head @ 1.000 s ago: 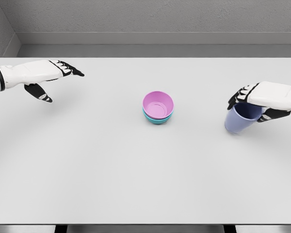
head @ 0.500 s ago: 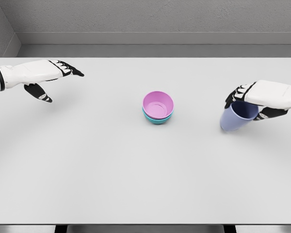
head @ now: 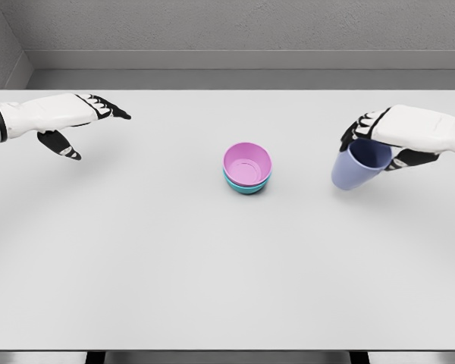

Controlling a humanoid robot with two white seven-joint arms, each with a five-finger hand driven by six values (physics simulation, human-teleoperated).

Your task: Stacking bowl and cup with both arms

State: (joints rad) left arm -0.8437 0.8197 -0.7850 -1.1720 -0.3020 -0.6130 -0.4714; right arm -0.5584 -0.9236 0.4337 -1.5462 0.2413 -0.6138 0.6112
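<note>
A pink bowl (head: 248,162) sits nested inside a teal bowl (head: 246,187) at the middle of the white table (head: 174,258). To the right, my right hand (head: 379,140) is shut on the rim of a lavender-blue cup (head: 354,167), which hangs tilted above the table, its base pointing down and left. The cup is well to the right of the bowls. My left hand (head: 80,125) hovers open over the table's far left, fingers stretched out flat and holding nothing.
A grey wall runs behind the table's far edge (head: 235,91). The table's front edge (head: 227,350) lies at the bottom of the view.
My right hand has lifted the cup and carried it up and to the left, toward the bowls, tilting it further. The left hand and the bowls have stayed still.
</note>
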